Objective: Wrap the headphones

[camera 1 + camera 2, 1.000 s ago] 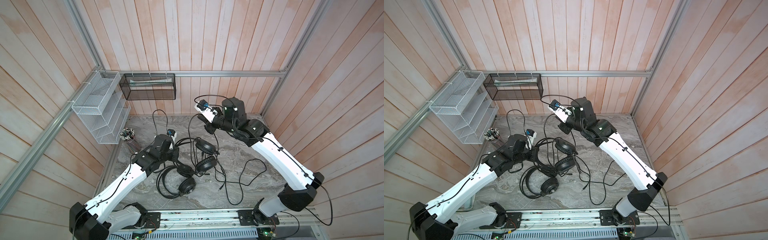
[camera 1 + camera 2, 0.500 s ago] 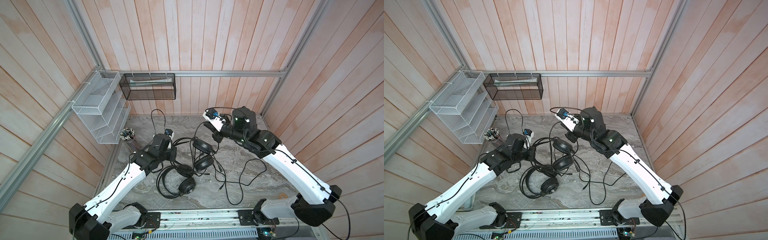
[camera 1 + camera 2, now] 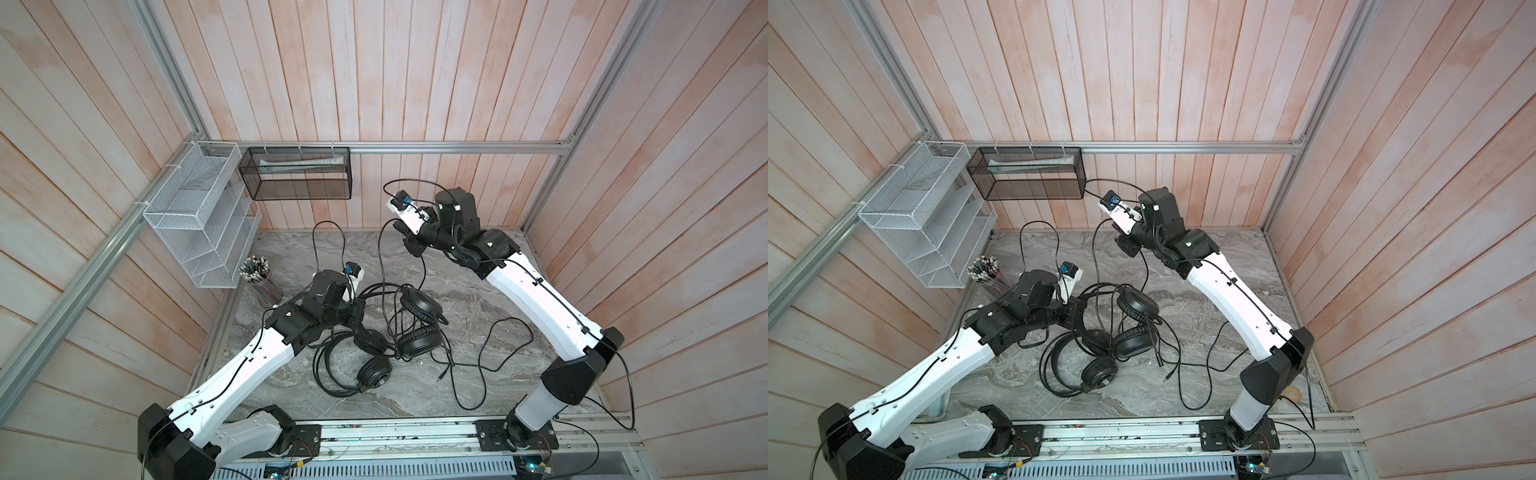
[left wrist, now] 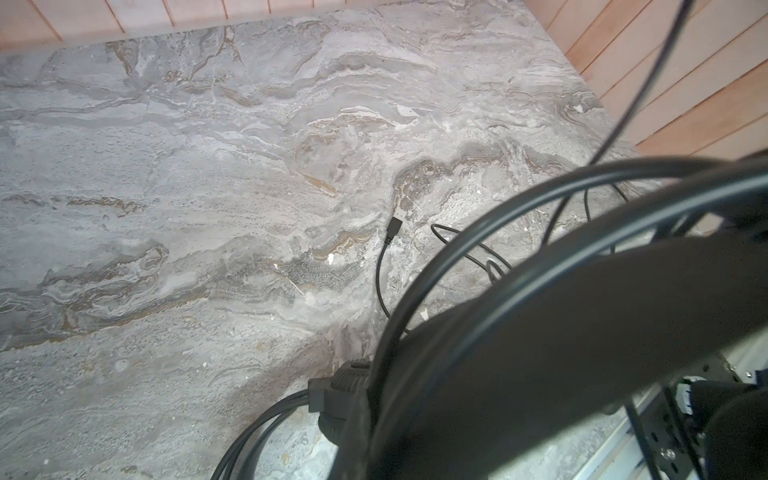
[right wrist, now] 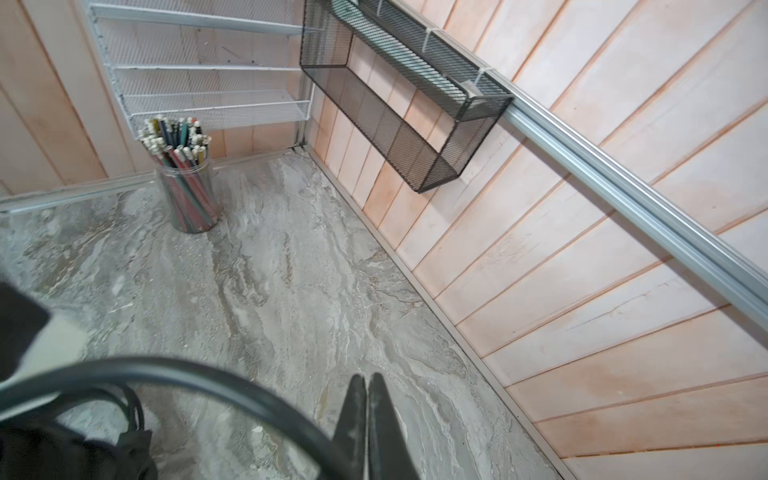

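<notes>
The right gripper (image 5: pixel 368 386) is pinching shut on a thin black cable (image 5: pixel 166 365) above two tangled black padded headphones (image 3: pixel 417 341), the left gripper (image 3: pixel 358 311) clamping one wire headband (image 4: pixel 602 316); crossing loops are probably going to snag.

Headphones (image 3: pixel 417 340) and cables (image 4: pixel 377 274) crowd centre — far-right floor free.

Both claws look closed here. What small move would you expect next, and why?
Probably the right claw should carry its pinched cable down toward the headphones and lay a first loop. It is shut high above the table with cable hanging slack from it, while the left claw seems shut on them, steadying.
</notes>
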